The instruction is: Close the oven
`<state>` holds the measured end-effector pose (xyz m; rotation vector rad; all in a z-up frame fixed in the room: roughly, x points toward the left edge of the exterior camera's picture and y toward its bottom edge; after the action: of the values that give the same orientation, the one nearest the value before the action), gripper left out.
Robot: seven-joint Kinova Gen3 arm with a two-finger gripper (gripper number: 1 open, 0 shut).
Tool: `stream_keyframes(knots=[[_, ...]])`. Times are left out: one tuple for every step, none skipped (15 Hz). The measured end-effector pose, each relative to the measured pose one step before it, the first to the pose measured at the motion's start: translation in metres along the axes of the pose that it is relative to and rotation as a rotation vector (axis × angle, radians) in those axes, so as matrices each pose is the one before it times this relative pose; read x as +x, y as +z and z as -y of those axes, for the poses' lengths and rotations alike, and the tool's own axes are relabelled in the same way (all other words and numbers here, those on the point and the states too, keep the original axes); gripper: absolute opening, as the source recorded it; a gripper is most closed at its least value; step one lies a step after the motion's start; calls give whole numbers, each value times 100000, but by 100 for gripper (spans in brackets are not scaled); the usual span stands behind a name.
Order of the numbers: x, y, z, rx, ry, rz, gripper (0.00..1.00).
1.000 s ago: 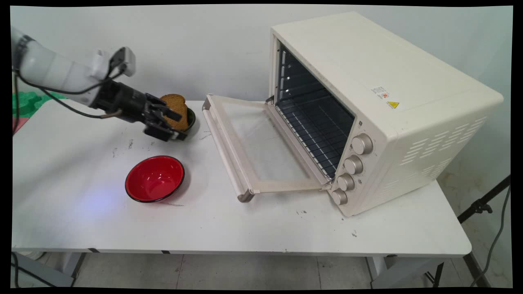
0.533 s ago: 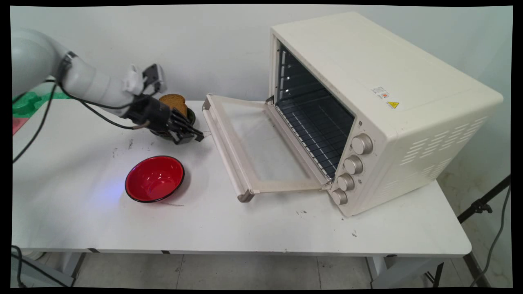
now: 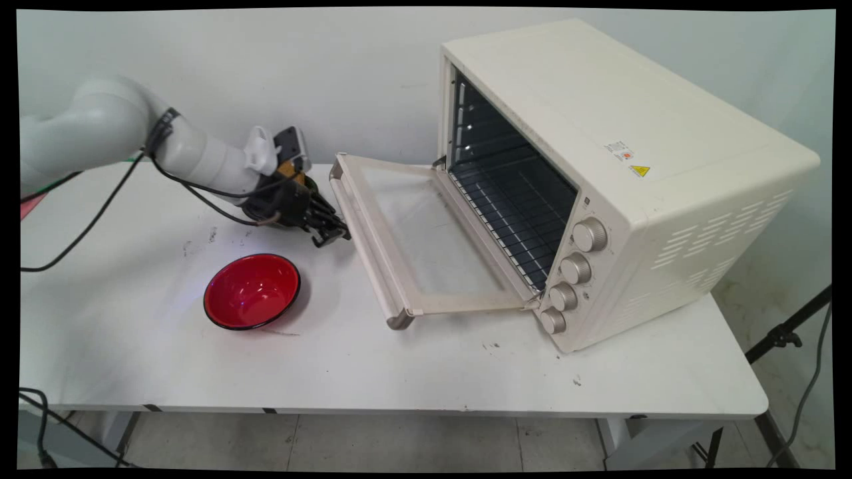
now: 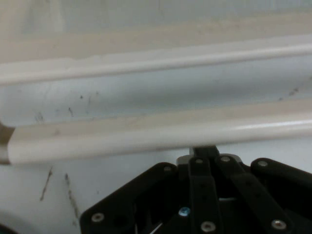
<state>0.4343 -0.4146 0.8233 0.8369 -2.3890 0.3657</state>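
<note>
My black gripper hangs low over the table, shut with nothing in it, and its tip is right at the left side of the cream oven door's handle bar. In the hand view the joined fingertips point under that handle bar, which runs across the picture; whether they touch it I cannot tell. The door lies open and flat in front of the cream toaster oven. Behind my wrist only a brown sliver of a bread slice shows; the bowl it stood in is hidden.
A red bowl with a dark rim stands on the white table, in front of the gripper. The oven's wire rack is bare. Black cables trail from the arm across the table's left side.
The arm has swung right, from beside the bread in its dark bowl to the oven door's handle. The gripper's fingers, open a second ago, have come together. The arm now covers the bread's bowl.
</note>
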Motion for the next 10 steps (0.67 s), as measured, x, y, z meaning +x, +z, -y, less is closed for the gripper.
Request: stream_keyframes(knots=[[231,501,-69,360,-15,-105,0],[270,424,-81,297,-216,-125,0],[323,363,-95,229,-158,-161,0],[204,175,-83,305,-271,-132,0],[350,174,-78,282,-91,-216,0],[383,56,-69,256,-223,-358,0],[285,-64,-80,430,-469,-436,0],[528,7,-62,284,-241,-559,0],[708,52,-47,169,-50,-709,0],[682,79,-29,34,23,-664,0]])
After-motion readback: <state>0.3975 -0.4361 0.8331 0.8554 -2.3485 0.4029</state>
